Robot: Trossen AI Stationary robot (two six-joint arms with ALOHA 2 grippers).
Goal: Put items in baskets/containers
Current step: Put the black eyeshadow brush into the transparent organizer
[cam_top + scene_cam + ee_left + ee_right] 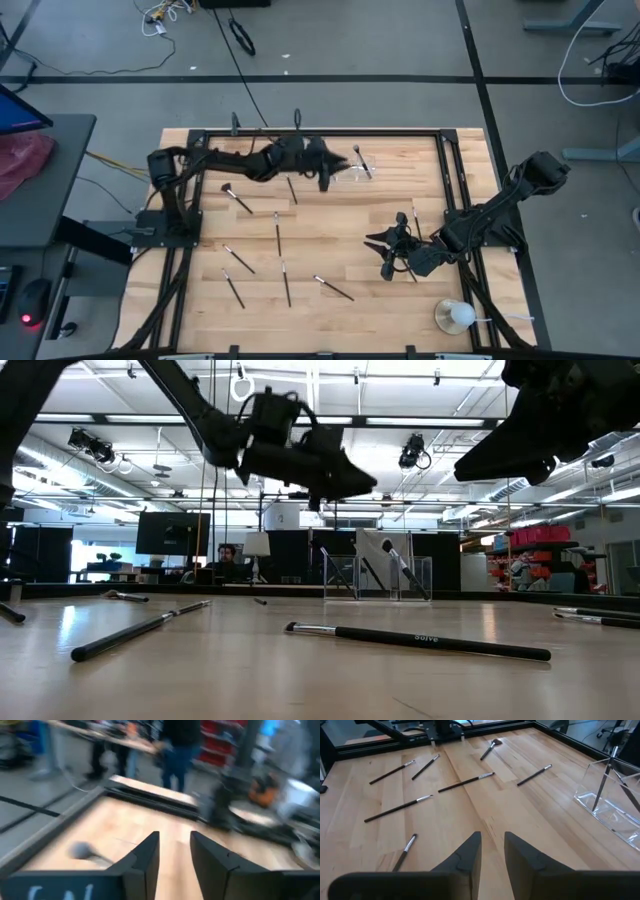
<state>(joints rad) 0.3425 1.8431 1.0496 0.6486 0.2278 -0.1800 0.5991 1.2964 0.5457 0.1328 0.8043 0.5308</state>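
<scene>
On the pale wooden counter point(340, 225), at least seven thin dark-handled makeup brushes lie loose and well apart from one another, spread over its middle and left half; one of them, a fan-tipped brush point(237, 198), lies nearest the left arm's base. One small clear plastic organizer point(350, 177) stands at the far edge of the counter. At least two more brushes lean inside it, one of them a silver-ferruled brush point(363, 162); the exact number inside cannot be told.

The left claw point(343, 163) hangs above the counter just beside the organizer. Its two fingers stand slightly spread, with nothing between them.

The right claw point(380, 244) hovers over the right half of the counter, well apart from the organizer. Its fingers are likewise slightly parted and pinch nothing.

One white ball-shaped object on a clear round base point(457, 316) stands at the near right corner, apart from every brush.
</scene>
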